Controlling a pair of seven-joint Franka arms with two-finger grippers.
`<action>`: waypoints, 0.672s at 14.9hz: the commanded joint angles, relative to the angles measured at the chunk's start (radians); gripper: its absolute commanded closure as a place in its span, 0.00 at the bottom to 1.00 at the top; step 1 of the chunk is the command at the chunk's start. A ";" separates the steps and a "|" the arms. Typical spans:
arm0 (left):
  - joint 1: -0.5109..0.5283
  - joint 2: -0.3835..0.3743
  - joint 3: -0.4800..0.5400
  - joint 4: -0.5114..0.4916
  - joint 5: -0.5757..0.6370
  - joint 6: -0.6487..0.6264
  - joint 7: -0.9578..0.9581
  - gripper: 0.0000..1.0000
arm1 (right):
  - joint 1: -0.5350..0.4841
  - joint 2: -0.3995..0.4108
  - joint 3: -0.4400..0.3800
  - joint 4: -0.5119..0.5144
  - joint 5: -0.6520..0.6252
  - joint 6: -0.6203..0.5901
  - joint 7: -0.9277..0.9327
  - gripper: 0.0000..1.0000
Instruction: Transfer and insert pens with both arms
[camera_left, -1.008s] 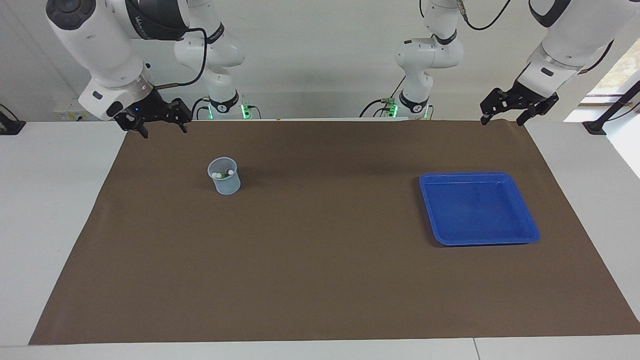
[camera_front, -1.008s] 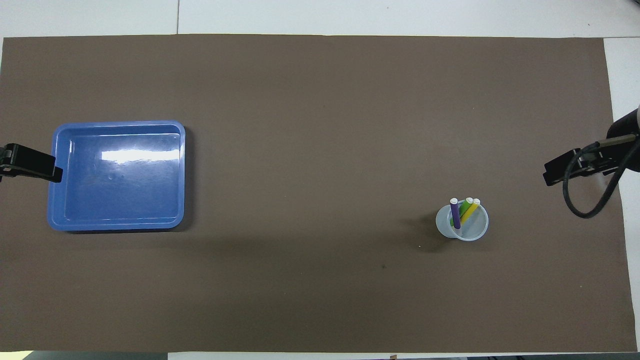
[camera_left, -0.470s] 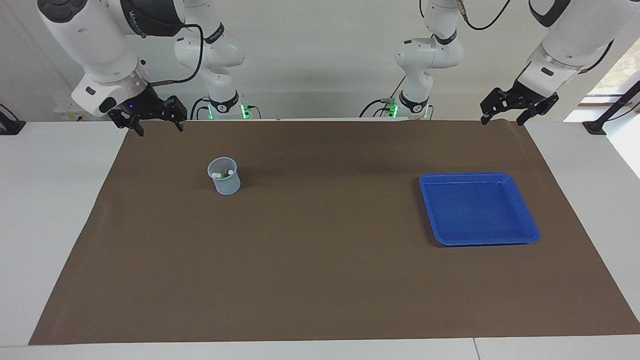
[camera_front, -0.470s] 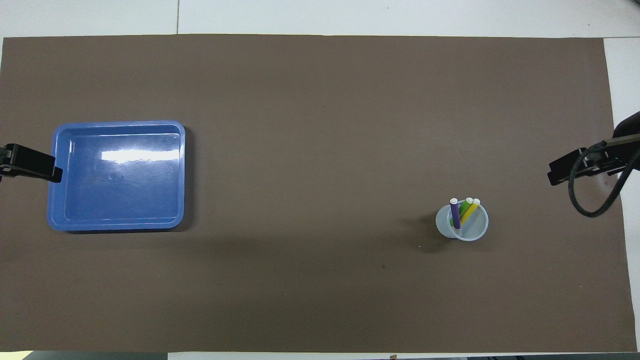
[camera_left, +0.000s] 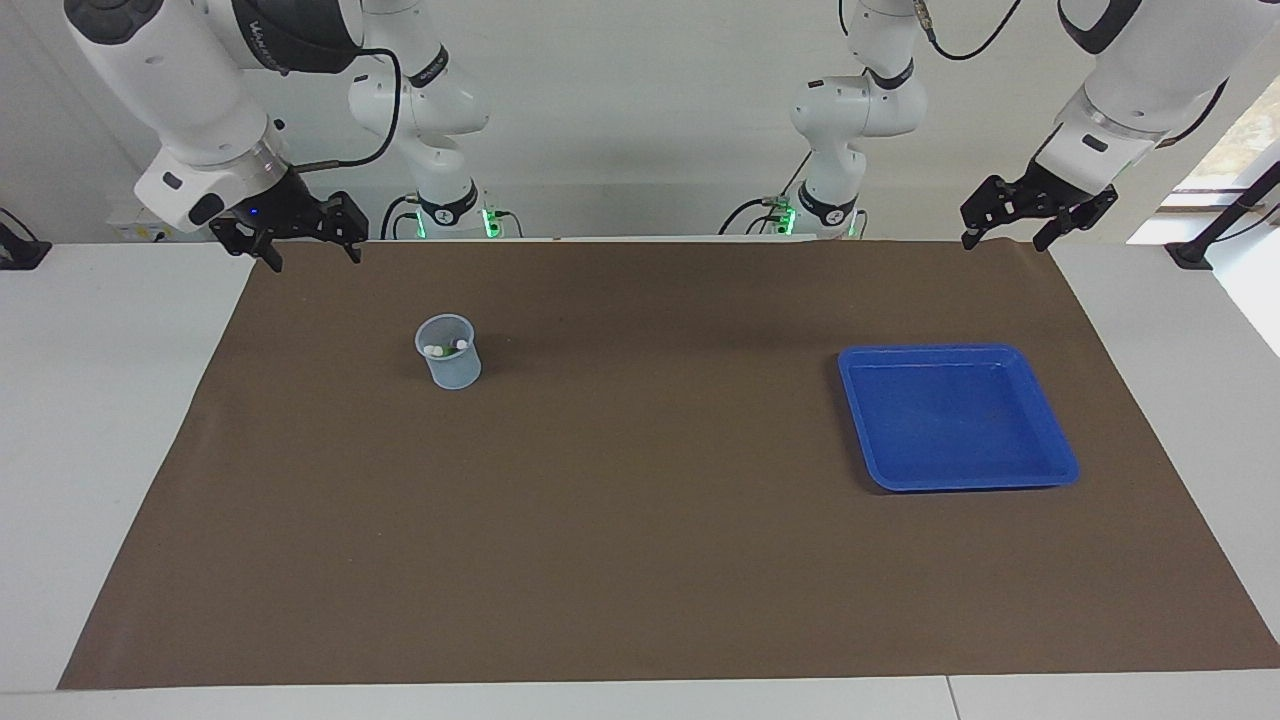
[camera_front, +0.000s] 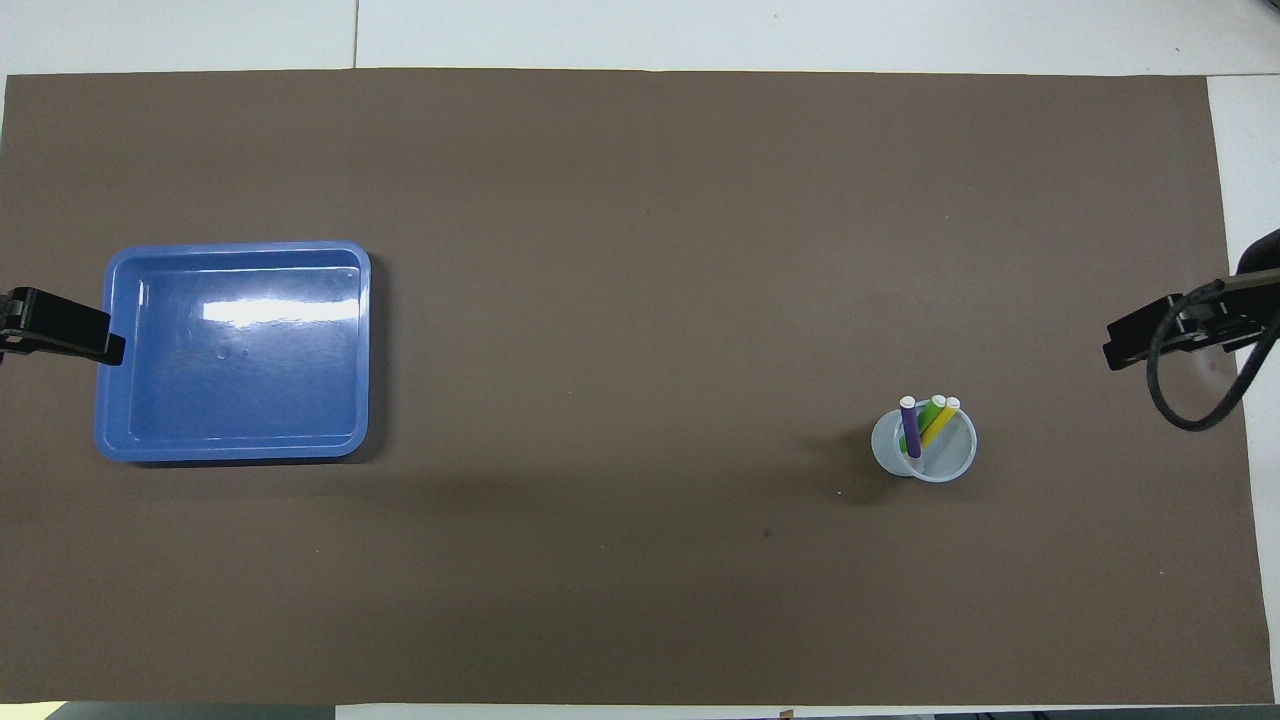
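- Currently all three pens, purple (camera_front: 910, 430), green (camera_front: 930, 412) and yellow (camera_front: 942, 422), stand tilted in the translucent cup (camera_left: 449, 352), caps up, on the brown mat (camera_left: 640, 560) toward the right arm's end.
- Blue tray (camera_left: 957, 416): toward the left arm's end.
- Right gripper (camera_left: 305, 252): raised over the middle of the mat's right edge, fingers spread, holding nothing.
- Left gripper (camera_left: 1005, 238): raised over the middle of the mat's left edge, fingers spread, holding nothing.
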 joint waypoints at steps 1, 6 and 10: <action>0.006 -0.016 -0.001 -0.009 0.015 -0.006 0.012 0.00 | -0.015 -0.008 0.011 0.002 0.008 -0.005 0.020 0.00; 0.006 -0.016 -0.001 -0.009 0.015 -0.008 0.012 0.00 | -0.015 -0.011 0.011 0.009 0.018 0.041 0.036 0.00; 0.006 -0.016 -0.001 -0.009 0.015 -0.008 0.012 0.00 | -0.015 -0.009 0.011 0.009 0.018 0.086 0.042 0.00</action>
